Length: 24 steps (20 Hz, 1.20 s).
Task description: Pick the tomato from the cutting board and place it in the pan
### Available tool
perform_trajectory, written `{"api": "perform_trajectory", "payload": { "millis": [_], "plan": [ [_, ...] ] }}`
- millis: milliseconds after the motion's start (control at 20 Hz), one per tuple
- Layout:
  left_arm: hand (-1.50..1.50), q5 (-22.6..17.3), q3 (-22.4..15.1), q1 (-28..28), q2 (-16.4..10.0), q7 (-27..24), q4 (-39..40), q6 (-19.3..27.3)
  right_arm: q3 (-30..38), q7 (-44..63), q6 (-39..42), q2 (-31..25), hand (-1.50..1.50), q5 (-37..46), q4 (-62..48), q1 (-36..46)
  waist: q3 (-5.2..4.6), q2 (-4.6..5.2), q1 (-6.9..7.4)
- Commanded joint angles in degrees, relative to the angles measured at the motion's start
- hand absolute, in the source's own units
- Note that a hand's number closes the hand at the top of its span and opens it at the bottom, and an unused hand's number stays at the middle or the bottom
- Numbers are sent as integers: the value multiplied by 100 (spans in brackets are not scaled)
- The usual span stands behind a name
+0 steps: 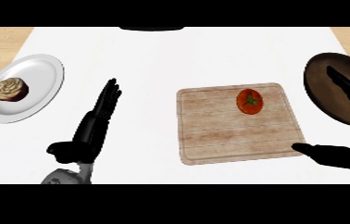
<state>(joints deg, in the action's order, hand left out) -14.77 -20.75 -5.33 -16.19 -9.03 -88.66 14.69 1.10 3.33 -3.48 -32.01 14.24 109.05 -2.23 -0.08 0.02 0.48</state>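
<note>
Head view: tomato [250,101] lying on the cutting board [232,130], both hands released.

The tomato lies in the upper right part of the board, well apart from both hands. The left hand [94,123] is left of the board over the white surface [171,56], fingers straight and pointing away, holding nothing. The right hand [329,154] is mostly cut by the right edge; its thumb is near the board's lower right corner, and straight fingers show over the dark pan [320,96]. A plate [42,75] with a small cake [12,89] stands far left.
</note>
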Motion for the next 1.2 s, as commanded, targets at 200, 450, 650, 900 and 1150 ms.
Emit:
{"api": "perform_trajectory", "payload": {
  "millis": [200,450,650,900,1150],
  "plan": [
    [0,180,-136,4,112,170,-132,42,-1147,1857,1074,-431,-150,1127,-459,1037,-2,13,130],
    [0,150,49,52,144,-25,102,-127,-1862,2140,1311,1,-150,1915,-1312,1715,5,19,65],
    [0,366,-11,329,272,-177,39,-68,-1934,2432,1730,363,-150,2080,-1880,2150,6,5,17],
    [0,470,193,640,386,-46,-288,-362,-1684,2293,1755,873,-150,2530,-1820,1885,8,-6,-31],
    [0,627,566,264,454,33,83,-574,-1405,2113,1886,920,-150,2738,-1736,1601,8,-4,-50]
  ]
}}
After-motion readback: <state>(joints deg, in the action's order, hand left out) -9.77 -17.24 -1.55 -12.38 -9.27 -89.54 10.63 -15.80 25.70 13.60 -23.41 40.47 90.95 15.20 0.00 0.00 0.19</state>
